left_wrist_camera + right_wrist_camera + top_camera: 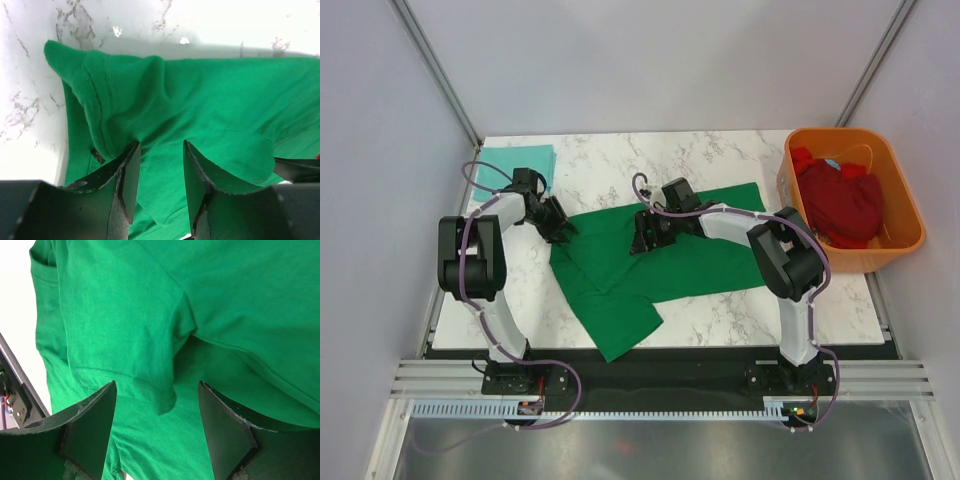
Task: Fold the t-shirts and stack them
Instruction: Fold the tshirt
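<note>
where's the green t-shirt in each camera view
top external: green t-shirt lies spread out mid-picture.
left wrist: the shirt fills the centre and right.
right wrist: the shirt fills nearly the whole frame.
shared landmark: white table top beside the shirt.

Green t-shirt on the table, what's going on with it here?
A dark green cotton t-shirt lies rumpled across the middle of the white marble table, partway through being folded. The robot's left claw is at the shirt's left edge and the right claw is over its far middle. Both have their jaws apart, with no cloth pinched. A pale teal shirt lies folded at the far left corner, and dark red shirts wait in the orange plastic tub on the right.
</note>
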`<state>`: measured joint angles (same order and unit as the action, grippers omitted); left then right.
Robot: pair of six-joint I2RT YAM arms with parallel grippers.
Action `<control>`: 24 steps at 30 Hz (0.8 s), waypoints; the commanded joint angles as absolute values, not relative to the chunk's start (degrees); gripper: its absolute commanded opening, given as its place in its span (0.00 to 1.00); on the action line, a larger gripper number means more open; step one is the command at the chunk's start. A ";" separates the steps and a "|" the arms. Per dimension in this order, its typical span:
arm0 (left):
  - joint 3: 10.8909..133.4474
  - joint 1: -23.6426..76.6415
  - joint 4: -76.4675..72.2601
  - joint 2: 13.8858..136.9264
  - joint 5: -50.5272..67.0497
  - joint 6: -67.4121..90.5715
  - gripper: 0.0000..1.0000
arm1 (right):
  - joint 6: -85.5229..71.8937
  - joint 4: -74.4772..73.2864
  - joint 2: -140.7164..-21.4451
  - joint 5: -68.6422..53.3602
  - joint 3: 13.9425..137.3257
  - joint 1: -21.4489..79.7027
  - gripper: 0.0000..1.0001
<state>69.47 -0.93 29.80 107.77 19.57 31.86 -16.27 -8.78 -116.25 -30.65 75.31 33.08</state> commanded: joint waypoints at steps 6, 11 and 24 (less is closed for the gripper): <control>71.72 -1.05 28.21 110.74 18.98 30.15 0.47 | -18.10 -2.12 -118.91 -36.56 75.06 34.01 0.70; 72.33 -1.05 28.30 111.88 17.84 30.06 0.47 | -19.86 -1.76 -118.13 -38.05 74.36 34.01 0.50; 73.39 -0.97 28.39 111.62 17.66 28.66 0.48 | -35.42 0.88 -107.41 -26.02 60.56 33.93 0.24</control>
